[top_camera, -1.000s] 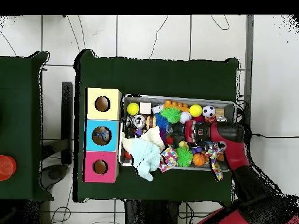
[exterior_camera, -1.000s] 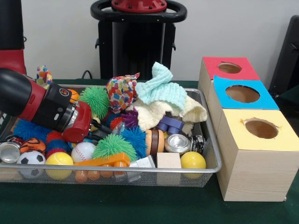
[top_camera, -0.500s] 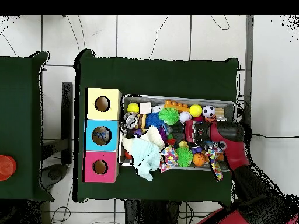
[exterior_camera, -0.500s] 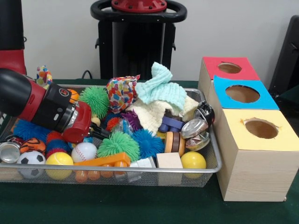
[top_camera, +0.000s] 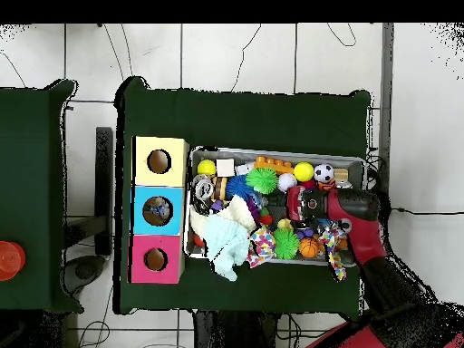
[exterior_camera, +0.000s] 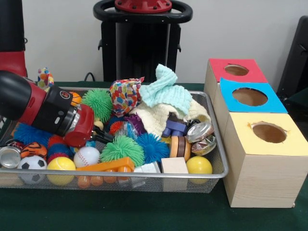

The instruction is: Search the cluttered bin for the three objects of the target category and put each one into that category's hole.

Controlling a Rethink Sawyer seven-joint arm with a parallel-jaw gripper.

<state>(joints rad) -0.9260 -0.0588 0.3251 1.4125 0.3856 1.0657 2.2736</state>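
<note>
The bench, covered in dark green cloth, carries a wire basket and, touching the basket's side, a row of three wooden boxes. Each box has one round hole in its top: the yellow box stands at the near end as seen from the front, the blue box in the middle, the red box behind it. Something is seen inside the blue box's hole from overhead; what it is cannot be told.

The basket is filled with clutter. Against the end by the boxes are heaped a mint cloth over a cream cloth, with a silver tin tilted below them. Along the front rim lie a yellow ball, a wooden cube, an orange toy bar, a baseball and a soccer ball.

The red and black arm lies low over the basket's end farthest from the boxes. The pincer is down among the toys, and it is now set to close.

Compared with half a second earlier, the silver tin is seen to have settled slightly lower and the black round piece above it has dropped behind.
</note>
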